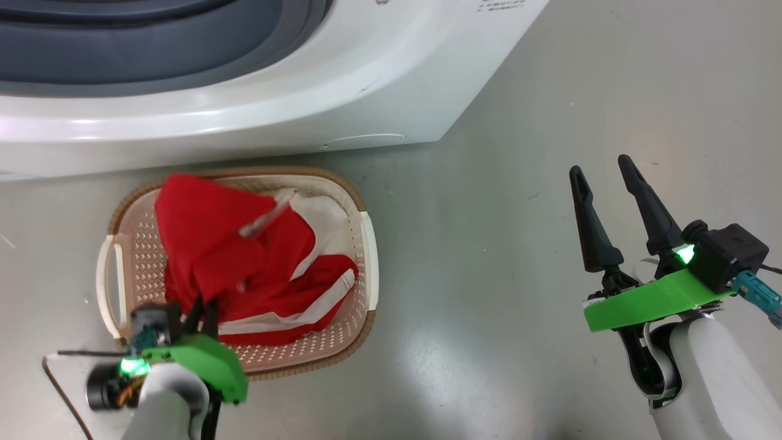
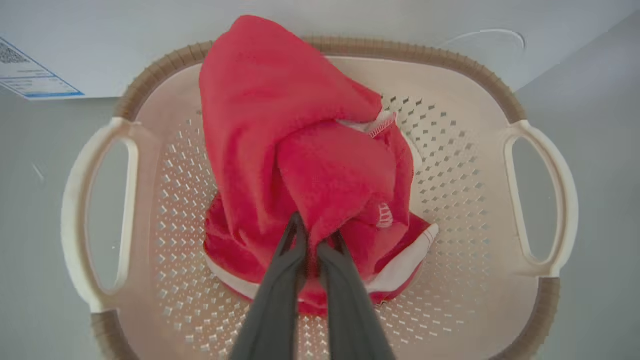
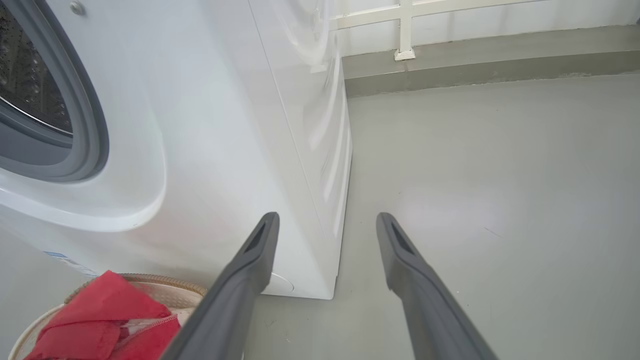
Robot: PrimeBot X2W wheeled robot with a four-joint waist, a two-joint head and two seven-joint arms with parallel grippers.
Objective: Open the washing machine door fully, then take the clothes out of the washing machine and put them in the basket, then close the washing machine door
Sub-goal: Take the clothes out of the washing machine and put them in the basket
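Laundry room: washing machine [image 1: 244, 122], basket [image 1: 370, 263].

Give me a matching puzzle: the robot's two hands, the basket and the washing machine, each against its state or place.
1 left hand
2 right hand
3 basket
4 washing machine

A white, just beyond the basket
B open above bare floor
C pinching red clothes
D on the floor, clothes inside

Pairs: 1-C, 2-B, 3-D, 4-A
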